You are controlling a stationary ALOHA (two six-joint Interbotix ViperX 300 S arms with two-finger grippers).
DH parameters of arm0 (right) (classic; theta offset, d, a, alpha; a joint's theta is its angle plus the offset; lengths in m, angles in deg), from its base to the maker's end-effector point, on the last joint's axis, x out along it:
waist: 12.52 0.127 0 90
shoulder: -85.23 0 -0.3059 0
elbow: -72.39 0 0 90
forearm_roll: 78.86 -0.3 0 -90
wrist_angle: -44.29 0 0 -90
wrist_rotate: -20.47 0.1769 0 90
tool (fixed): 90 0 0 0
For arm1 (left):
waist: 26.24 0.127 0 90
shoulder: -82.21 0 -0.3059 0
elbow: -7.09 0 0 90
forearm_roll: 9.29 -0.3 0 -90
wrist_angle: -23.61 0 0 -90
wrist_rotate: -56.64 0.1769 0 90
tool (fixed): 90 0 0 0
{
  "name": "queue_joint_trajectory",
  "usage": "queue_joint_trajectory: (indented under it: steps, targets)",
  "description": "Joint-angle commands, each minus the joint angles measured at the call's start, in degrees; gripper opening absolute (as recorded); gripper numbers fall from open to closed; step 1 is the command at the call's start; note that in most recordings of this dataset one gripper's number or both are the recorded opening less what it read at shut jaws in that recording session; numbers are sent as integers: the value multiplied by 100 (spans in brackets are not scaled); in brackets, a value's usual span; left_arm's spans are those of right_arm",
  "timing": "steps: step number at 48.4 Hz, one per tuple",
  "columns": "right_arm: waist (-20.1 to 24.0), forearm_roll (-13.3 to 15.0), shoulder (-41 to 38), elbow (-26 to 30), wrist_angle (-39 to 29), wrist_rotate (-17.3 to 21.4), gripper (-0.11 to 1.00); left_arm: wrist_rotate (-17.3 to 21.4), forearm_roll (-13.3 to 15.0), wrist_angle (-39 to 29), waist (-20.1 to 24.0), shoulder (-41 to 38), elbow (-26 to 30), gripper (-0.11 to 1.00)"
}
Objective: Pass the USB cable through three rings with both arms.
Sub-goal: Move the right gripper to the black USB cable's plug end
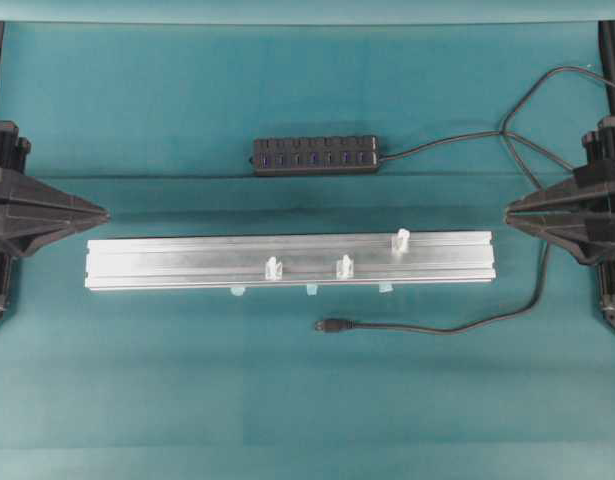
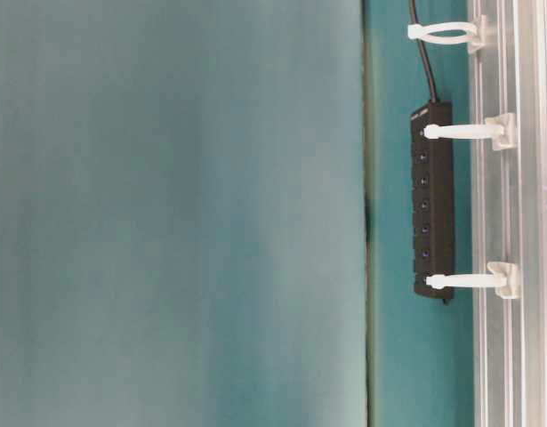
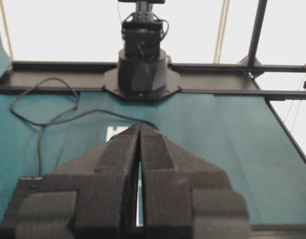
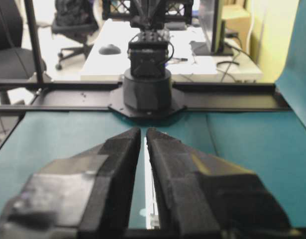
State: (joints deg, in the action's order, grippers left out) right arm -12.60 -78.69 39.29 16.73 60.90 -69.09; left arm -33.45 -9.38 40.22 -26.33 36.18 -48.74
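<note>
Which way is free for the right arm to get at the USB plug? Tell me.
Probably yes, from above: the USB plug lies on bare cloth in front of the aluminium rail, apart from it. The right gripper, jaws nearly shut, must open first.

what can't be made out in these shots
- USB cable: its far end runs behind the right gripper at the overhead view's right edge.
- Three rings: too small overhead to show which way their openings face.
- Rail: cut off by the right edge of the table-level view.
- Hub: port markings too small.
</note>
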Motion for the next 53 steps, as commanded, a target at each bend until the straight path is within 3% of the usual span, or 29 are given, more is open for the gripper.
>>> queue_joint_trajectory:
  steps: [1,7,18,39,47,53]
  targets:
    - [-44,-79,-105,53,-26,35,0,-53,-79,-70,88,-149,193,2]
    - [-44,-448,-299,360,-905,352,-8,-53,-79,-431,97,-185,413,2]
    - [-18,-457,-905,1257,-2944,756,-10,-53,-79,-905,26,-264,721,2]
    - [483,-422,-2751,2347,-4236,800,-10,-53,-88,-1020,-44,-958,896,2]
    - [642,-123,-3647,2988,-5326,791,-10,-53,-88,-1072,-18,-1037,905,2]
    - [650,-88,-4245,3437,-6038,791,-10,-62,-79,-1151,0,-1037,905,2]
